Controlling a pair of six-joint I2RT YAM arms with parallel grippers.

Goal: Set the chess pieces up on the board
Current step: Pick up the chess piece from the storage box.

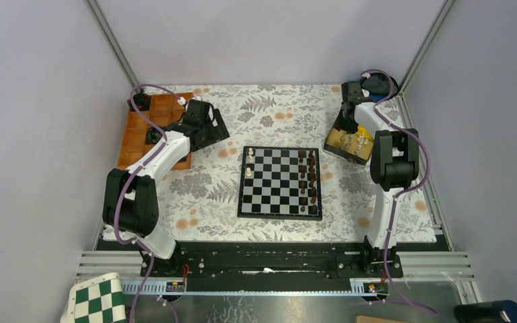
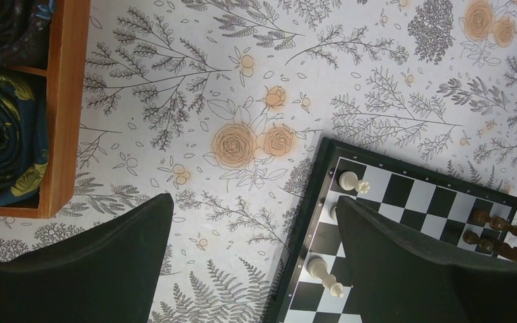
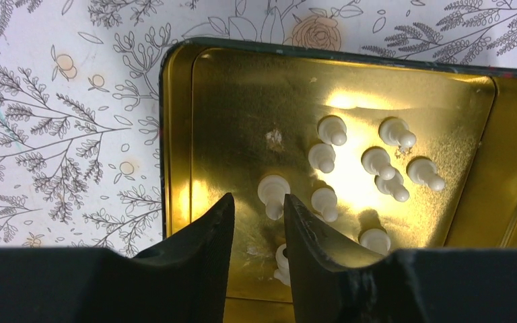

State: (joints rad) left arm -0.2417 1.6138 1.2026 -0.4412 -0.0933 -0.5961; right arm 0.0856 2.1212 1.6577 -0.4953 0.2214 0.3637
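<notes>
**Right arm at the tin for a pawn, left arm waiting wide**

At the far left a wooden tray (image 1: 134, 145) sits on the flowered tablecloth (image 2: 175, 67), with a rolled dark cloth (image 2: 3, 134) in its compartments. It plays no part in the job.

The left gripper (image 2: 254, 202) hangs just beside it, above the cloth off the board's left edge. Its jaws are spread as wide as they go, with nothing between them. That reads as a parked pose, raised and out of the way so the other arm can work.

In the middle lies the board (image 1: 281, 202), black-framed and square to the arms. At least two chess pieces (image 1: 250, 153) in white stand on its left-hand file. The dark pieces (image 1: 307, 176) already fill a row down its right side. White looks barely begun, so most of the setting-up is still ahead.

To the right and a little further back is the gold tin (image 3: 175, 134), where the rest of the white men are kept. About ten of them stand loose and mostly upright on its shiny floor, clustered near the middle.

The right gripper (image 3: 258, 198) is lowered into the tin with its jaws drawn in to a slim gap. One pawn (image 3: 272, 195) sits right at the mouth of that gap, a little apart from its neighbours. That probably makes it the easy one to take without knocking the others. The far fingertip (image 3: 296, 222) looks to be against the pawn, but I cannot tell whether the jaws already pinch it.

Another piece (image 3: 281, 262) lies half hidden under the same finger and could be nudged. The tin's slick bottom may also let a pawn skid away from the pads.
</notes>
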